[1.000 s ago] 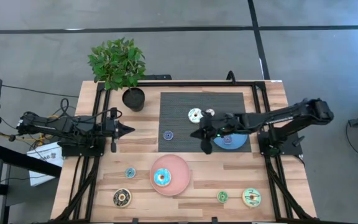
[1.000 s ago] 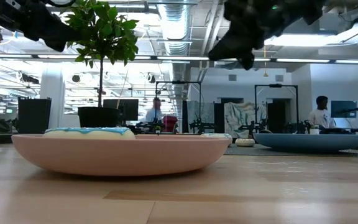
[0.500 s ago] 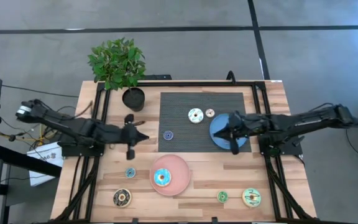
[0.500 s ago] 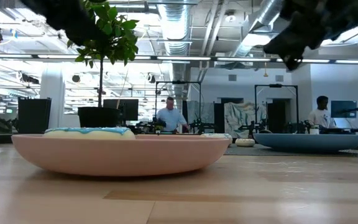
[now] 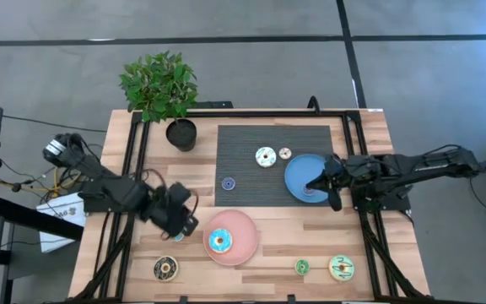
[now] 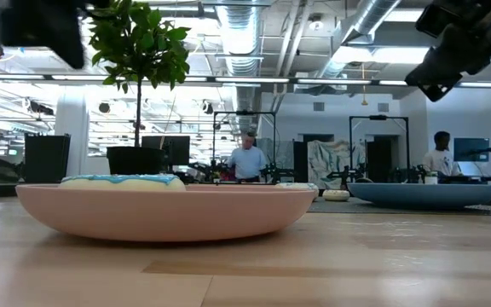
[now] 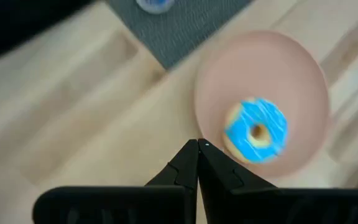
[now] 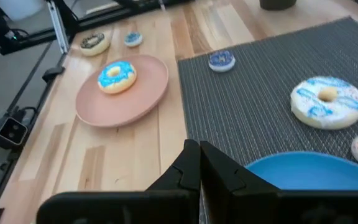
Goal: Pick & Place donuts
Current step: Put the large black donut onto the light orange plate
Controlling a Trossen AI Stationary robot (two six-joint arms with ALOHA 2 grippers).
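Observation:
My left gripper (image 5: 186, 225) is shut and hangs in the air beside the pink plate's (image 5: 245, 247) left rim; in its wrist view the tips (image 7: 197, 146) point at that rim. A blue-frosted donut (image 7: 255, 129) lies flat on the plate. My right gripper (image 5: 315, 182), also shut (image 8: 199, 147), hovers over the blue plate (image 5: 298, 171). A small purple donut (image 5: 309, 192) lies on that plate. On the dark mat lie a white donut (image 5: 265, 156), a tiny cream one (image 5: 284, 153) and a tiny blue-purple one (image 5: 229, 181). A dark brown donut (image 5: 165, 268), a tiny green one (image 5: 302, 267) and a green-yellow one (image 5: 341, 268) lie near the near edge.
A potted plant (image 5: 163, 89) stands at the table's far left. Black frame rails (image 5: 140, 160) run along both sides and the far edge. In the low view the pink plate (image 6: 169, 211) fills the foreground and people stand in the room behind.
My left gripper has swung from the left rail toward the near edge and right, ending beside the pink plate and over the spot where a tiny blue donut lay. My right gripper has drawn back toward the right edge, from the mat to above the blue plate.

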